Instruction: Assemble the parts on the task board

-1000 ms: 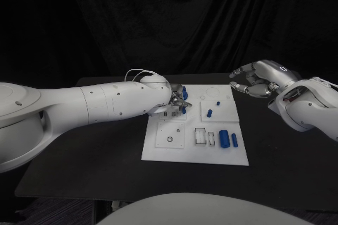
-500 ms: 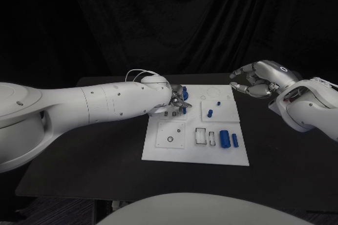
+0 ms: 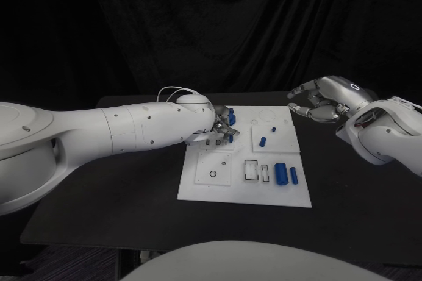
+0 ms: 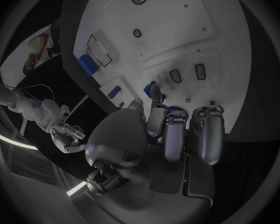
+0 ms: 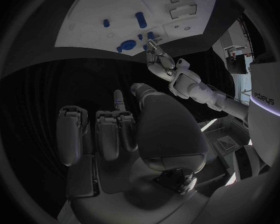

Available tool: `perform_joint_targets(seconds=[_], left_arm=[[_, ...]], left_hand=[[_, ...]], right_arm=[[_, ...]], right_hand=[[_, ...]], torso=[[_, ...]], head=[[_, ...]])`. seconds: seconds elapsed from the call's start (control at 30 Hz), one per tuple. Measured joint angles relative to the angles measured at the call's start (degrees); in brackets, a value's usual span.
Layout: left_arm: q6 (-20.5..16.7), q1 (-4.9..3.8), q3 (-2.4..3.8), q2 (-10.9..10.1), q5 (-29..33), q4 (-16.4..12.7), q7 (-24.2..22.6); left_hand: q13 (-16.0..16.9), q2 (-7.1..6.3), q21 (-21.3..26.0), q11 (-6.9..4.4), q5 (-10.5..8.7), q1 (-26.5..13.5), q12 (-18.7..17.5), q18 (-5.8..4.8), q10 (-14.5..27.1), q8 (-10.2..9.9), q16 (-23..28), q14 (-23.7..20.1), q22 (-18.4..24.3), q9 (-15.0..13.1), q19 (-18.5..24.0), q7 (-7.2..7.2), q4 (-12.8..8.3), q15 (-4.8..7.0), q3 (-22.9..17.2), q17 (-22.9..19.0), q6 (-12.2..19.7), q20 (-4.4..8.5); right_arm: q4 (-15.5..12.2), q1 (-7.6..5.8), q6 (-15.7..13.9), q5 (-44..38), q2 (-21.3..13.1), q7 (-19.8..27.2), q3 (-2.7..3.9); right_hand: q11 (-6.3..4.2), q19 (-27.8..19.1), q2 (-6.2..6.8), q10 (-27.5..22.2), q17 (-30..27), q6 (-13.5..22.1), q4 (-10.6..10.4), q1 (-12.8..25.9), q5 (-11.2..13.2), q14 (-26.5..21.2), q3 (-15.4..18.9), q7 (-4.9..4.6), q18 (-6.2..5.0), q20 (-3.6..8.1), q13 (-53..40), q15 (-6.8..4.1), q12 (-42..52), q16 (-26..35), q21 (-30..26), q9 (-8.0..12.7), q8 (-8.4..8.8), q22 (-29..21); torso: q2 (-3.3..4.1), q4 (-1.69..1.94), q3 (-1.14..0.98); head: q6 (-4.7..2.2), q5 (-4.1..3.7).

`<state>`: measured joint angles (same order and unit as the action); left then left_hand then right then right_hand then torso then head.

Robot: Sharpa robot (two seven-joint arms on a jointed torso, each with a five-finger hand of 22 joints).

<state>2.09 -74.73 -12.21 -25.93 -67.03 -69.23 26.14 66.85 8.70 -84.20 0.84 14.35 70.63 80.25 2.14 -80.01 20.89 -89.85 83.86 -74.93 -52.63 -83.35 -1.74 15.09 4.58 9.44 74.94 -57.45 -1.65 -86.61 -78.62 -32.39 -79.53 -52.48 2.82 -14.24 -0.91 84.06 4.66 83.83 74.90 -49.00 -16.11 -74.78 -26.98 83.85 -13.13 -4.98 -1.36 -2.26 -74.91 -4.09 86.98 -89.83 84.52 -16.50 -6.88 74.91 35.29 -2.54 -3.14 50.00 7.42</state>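
The white task board [image 3: 220,189] lies in the middle of the black table. My left hand [image 3: 220,126] hovers low over its far left corner, fingers [image 4: 154,104] bent down among blue parts [image 3: 230,115]; one fingertip touches a small blue part [image 4: 149,88]. Whether it grips one is hidden by the fingers. Two blue cylinders [image 3: 280,173] lie side by side near the board's right edge, and two small blue pegs [image 3: 272,129] stand further back. My right hand [image 3: 318,102] hangs in the air beyond the board's far right corner, fingers loosely curled and apart, holding nothing.
Dark rectangular slots [image 3: 250,169] and round holes [image 3: 212,174] mark the board's near half. Bare black table [image 3: 114,195] lies left, right and in front of the board. My bulky left forearm [image 3: 123,131] stretches across the table's left side.
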Motion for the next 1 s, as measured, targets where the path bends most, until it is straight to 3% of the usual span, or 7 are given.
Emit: perform_joint_targets(seconds=[1.0], left_arm=[[1.35, 0.34, 0.00, 0.69, -0.01, 1.45, -0.27]], left_hand=[[0.00, 0.02, 1.56, 0.01, 0.22, -0.02, 0.00, 0.01, 0.01, -3.14, 0.00, 0.00, 0.02, -0.26, 1.86, -0.83, 0.48, -0.02, -1.10, -0.01, 0.83, -0.61]], right_arm=[[0.35, 0.19, 0.99, 0.00, 0.31, -0.20, 0.00]], right_hand=[[0.00, 0.00, -0.23, 0.00, 0.00, -0.21, -0.16, 0.23, 0.00, 0.00, -0.16, 0.21, 0.00, 0.00, 0.00, 0.00, 0.00, 0.00, 0.00, -0.01, 0.00, -0.01]], torso=[[0.03, -0.07, -0.06]], head=[[0.00, -0.09]])
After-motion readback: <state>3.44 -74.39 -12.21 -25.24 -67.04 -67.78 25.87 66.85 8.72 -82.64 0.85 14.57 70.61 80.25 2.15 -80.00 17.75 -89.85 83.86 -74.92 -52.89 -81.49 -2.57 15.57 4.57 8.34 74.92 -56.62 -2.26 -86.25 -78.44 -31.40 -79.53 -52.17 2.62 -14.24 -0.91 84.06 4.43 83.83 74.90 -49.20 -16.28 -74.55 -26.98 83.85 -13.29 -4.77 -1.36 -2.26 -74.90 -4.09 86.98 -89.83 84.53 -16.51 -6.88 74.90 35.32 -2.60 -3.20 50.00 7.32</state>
